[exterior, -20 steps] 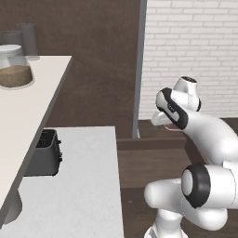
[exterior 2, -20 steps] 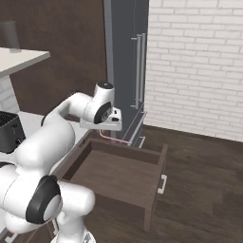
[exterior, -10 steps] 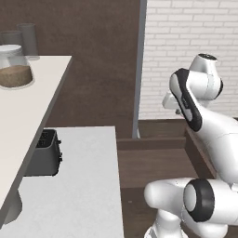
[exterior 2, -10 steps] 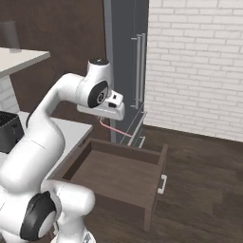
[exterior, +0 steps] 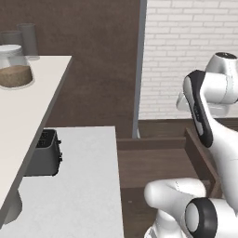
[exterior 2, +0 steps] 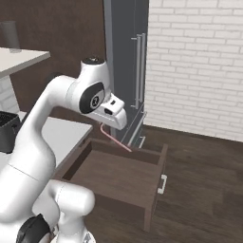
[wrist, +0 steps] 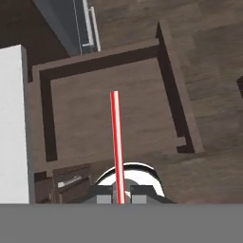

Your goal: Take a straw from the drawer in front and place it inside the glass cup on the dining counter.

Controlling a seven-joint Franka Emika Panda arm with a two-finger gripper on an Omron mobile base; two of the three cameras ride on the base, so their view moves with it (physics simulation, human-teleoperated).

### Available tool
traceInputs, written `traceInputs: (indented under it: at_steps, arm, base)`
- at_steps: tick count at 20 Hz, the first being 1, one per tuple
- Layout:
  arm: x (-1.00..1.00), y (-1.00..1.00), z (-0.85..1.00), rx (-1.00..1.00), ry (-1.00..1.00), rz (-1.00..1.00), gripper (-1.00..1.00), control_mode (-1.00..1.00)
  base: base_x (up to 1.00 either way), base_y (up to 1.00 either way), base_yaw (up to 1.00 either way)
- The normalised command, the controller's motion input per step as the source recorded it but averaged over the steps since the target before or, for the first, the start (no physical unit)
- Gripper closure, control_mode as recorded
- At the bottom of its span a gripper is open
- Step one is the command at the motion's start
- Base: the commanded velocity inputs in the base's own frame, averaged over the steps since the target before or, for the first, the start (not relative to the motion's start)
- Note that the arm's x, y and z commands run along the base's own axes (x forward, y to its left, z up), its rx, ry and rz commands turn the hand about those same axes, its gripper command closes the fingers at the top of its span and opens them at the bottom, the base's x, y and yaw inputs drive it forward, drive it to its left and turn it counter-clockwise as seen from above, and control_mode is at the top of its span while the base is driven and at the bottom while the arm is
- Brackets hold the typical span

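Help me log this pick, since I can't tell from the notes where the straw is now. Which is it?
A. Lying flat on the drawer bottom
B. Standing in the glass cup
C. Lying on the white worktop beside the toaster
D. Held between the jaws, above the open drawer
D: the hand view shows the straw pinched between the jaws of the gripper, with the open drawer below it.
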Motion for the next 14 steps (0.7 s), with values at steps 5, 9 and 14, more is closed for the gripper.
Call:
traceInputs:
  at_steps: [5,9,14]
  arm:
    - [-0.21,-0.19,0.0,-0.01,0.0,-0.08,1.0,1.0]
    - [0.0,0.0,0.0,0.0,0.0,0.0,1.0,1.0]
    - [0.0,0.0,0.0,0.0,0.0,0.0,1.0,1.0]
  base:
    - [-0.42,-0.44,-0.13]
    - [-0.47,-1.0,-0.19]
    - [-0.22,-1.0,-0.13]
